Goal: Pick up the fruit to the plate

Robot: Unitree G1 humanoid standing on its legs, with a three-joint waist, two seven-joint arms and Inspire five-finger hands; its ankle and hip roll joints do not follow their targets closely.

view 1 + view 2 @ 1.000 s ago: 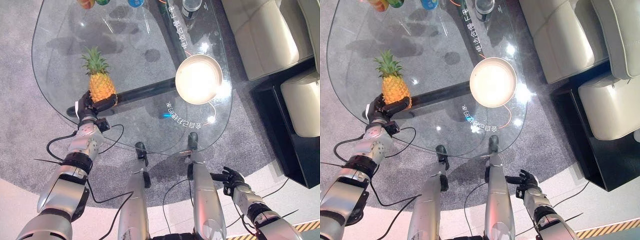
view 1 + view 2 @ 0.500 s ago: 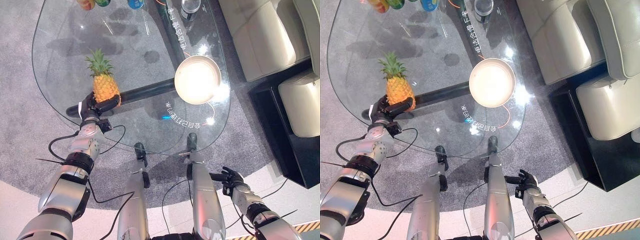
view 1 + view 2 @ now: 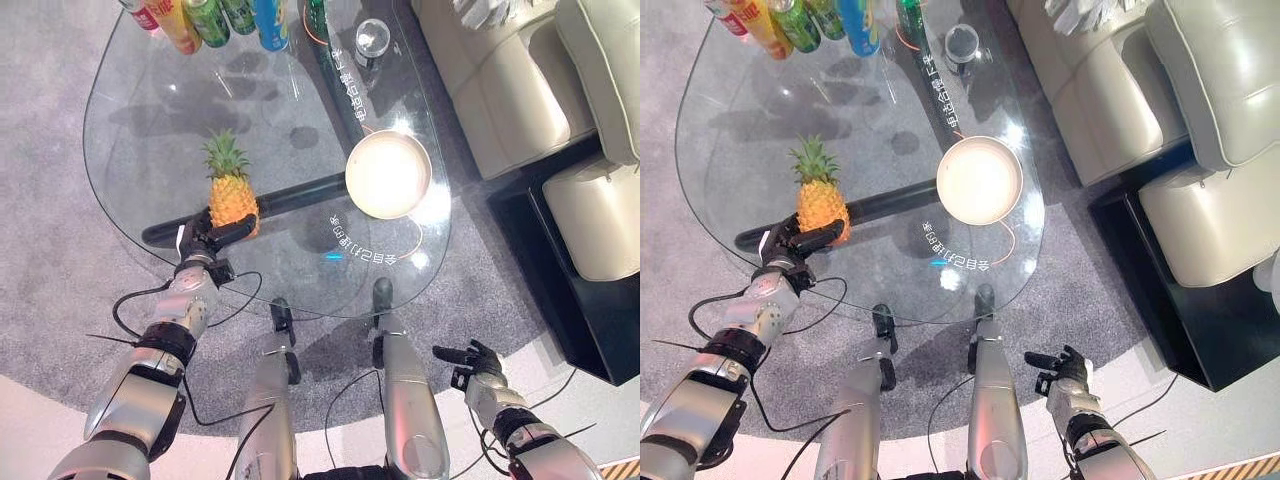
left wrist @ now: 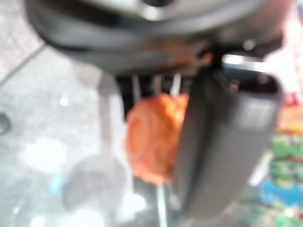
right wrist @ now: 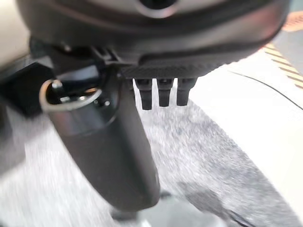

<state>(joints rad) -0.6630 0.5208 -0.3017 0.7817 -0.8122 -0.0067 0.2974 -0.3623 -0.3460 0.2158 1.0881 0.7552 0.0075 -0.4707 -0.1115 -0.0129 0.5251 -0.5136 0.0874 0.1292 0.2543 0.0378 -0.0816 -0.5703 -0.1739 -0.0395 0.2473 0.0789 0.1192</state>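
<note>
Pineapple (image 3: 231, 197) lies on its side on the worktop (image 3: 150, 120), left hand (image 3: 205, 238) clamped round its base. Grasp looks made; next, lift and carry to the plate (image 3: 388, 174). Right hand (image 3: 473, 362) hangs relaxed, fingers apart.

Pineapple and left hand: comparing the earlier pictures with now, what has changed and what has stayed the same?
The camera has shifted, so more cans show. The left hand stays curled round the pineapple, and has moved a little toward the plate. The right hand stays low, off the table.

Bright overhead light, glare on glass table (image 3: 140, 110), blurred wrist views
</note>
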